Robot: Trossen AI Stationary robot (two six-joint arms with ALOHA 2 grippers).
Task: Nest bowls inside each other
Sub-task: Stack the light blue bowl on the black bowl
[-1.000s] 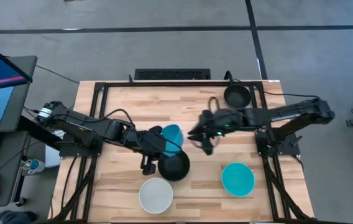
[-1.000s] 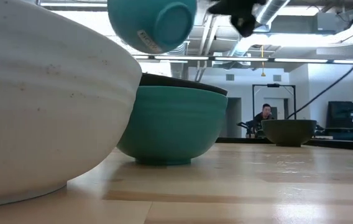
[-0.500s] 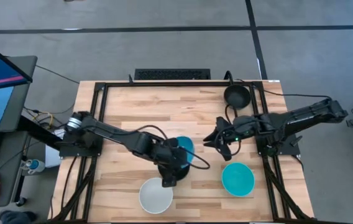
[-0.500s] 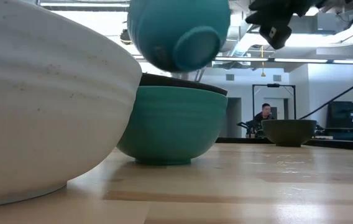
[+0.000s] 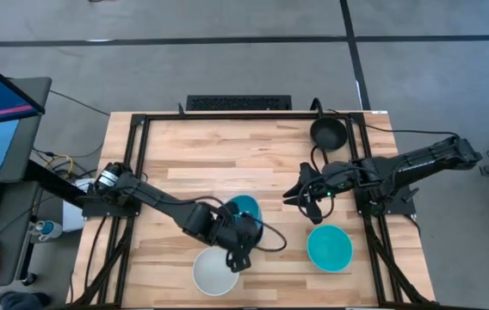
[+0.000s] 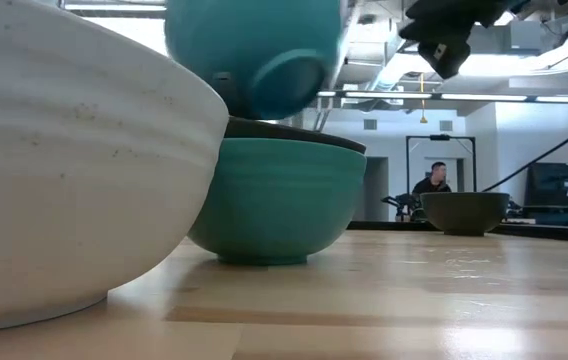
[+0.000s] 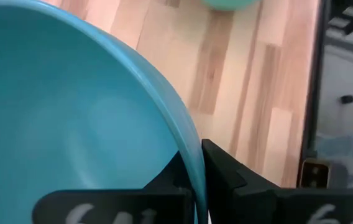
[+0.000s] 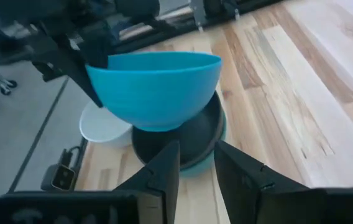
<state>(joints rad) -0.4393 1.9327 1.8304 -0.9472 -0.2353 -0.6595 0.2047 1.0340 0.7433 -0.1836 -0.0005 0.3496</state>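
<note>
Since a second ago I've carried the cyan bowl (image 5: 244,207) from beside the stack to right above it; my left arm has swung toward the lower centre of the high view. My left gripper (image 5: 237,245) is clamped on that bowl's rim, one finger (image 7: 226,171) outside the wall, the other inside. The bowl hangs tilted, just clear of the black bowl (image 8: 186,138), which sits nested in the dark teal bowl (image 6: 279,200). The white bowl (image 5: 216,270) rests just below this stack in the high view, close beside it. A second cyan bowl (image 5: 329,248) sits lower right on the table (image 5: 184,155); another black bowl (image 5: 328,132) stands at the upper right edge. My right gripper (image 5: 306,193) has pulled back to right of centre; it hovers empty, fingers (image 8: 164,171) slightly parted. A person (image 6: 438,180) shows far behind in the low view.
</note>
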